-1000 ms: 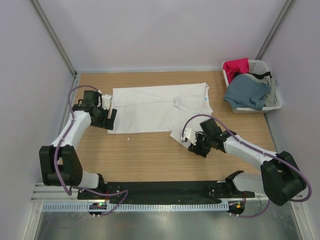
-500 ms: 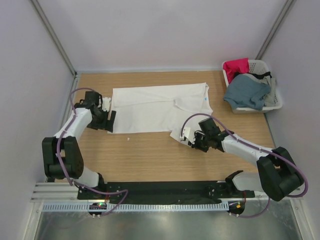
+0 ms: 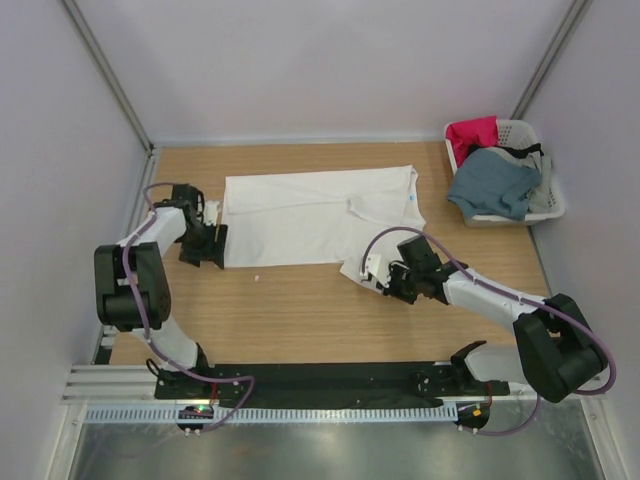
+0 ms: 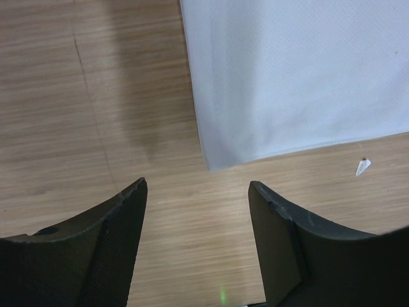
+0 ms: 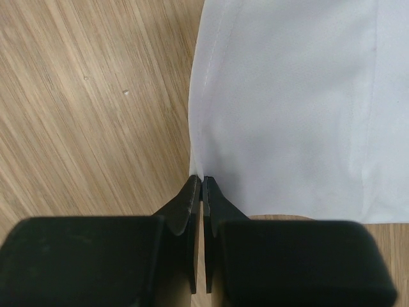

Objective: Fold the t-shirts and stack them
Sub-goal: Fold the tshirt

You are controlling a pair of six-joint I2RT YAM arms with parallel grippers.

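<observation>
Left end effector from above: it sits at the near-left corner of the white shirt, jaws apart, nothing in them. The right end effector is over at the shirt's near-right flap, low on the desk. The shirt itself lies spread flat mid-desk, blue neck label toward the right. Far right corner, well apart from all this: a basket with a blue shirt draped over its near side and a red shirt behind it. One tiny scrap lies on the wood just below the white hem.

Left wrist now: left end effector released, both fingers wide, bare desk between them. The white shirt corner points down right at the gap, just ahead of the tips, not touching. The scrap lies to the right, near the hem.

Right wrist: right end effector clenched, tips pressed together on the edge of the white shirt, pinching the stitched hem. Wood of the desk on the left, cloth filling the right.
</observation>
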